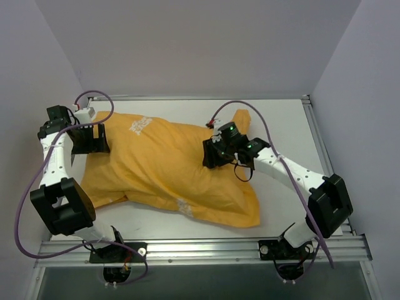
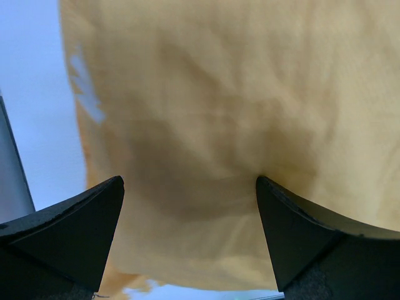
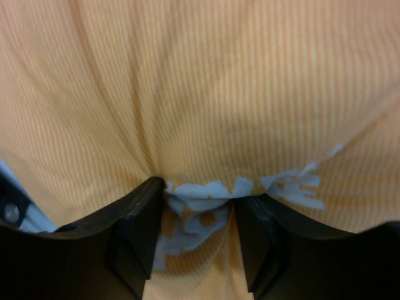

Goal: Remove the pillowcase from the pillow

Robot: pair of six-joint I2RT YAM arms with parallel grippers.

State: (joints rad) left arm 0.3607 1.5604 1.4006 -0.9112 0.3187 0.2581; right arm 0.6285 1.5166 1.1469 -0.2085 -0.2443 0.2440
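- While my right pincer (image 3: 200,197) bites a fold of the pillowcase (image 1: 169,169), jaws drawn in on cloth by the white lettering (image 3: 209,187), I should check it has fabric only, not stuffing underneath.
- Pillowcase lies across the middle of the desk (image 1: 284,125), running roughly 10 to 4 o'clock in the top view. The right pincer sits on its 2 o'clock side.
- Pillow not visible; judging by the plump bulge, it's inside the cover.
- Left pincer (image 1: 89,140): jaws wide apart, holding nothing, over the 9 o'clock end of the cloth.
- Step in hand, my guess: secure a pinch of cover, then drag it off.
- To do it well: lift slightly first and confirm the cloth peels away from the filling.
- Can't tell which end is open, so find that before pulling; pull away from the opening.
- Left side should pin the bulge, so the pillow doesn't ride along.
- Risk: a thin fold slipping out mid-pull.
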